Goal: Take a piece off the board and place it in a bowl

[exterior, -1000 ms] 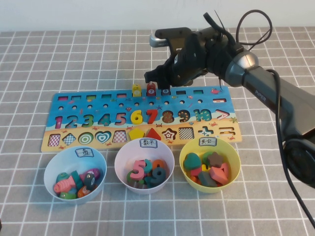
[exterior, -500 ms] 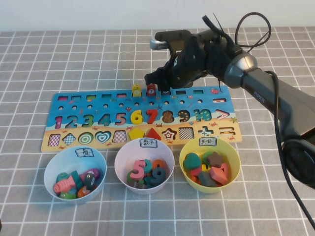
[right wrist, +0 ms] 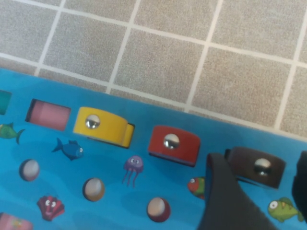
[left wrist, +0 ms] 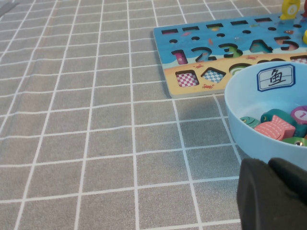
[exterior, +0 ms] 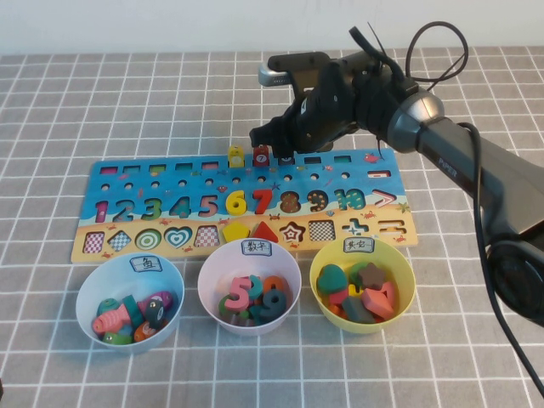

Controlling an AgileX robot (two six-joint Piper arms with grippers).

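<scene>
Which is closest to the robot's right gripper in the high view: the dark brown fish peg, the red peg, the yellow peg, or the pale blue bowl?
From the right gripper, open above the board's far edge:
1. Dark brown fish peg, right between its fingers.
2. Red peg, just to the robot's left.
3. Yellow peg, further left.
4. Pale blue bowl, on the board's near side, far left.

Right arm casing: my right arm (exterior: 476, 166) wears smooth dark grey, with a silver-grey joint cap.
Cables: black loops arc above my wrist.
Right gripper: my right gripper (exterior: 274, 136) is matte black.
Left gripper: my left gripper (left wrist: 273, 194) is black, rounded.
</scene>
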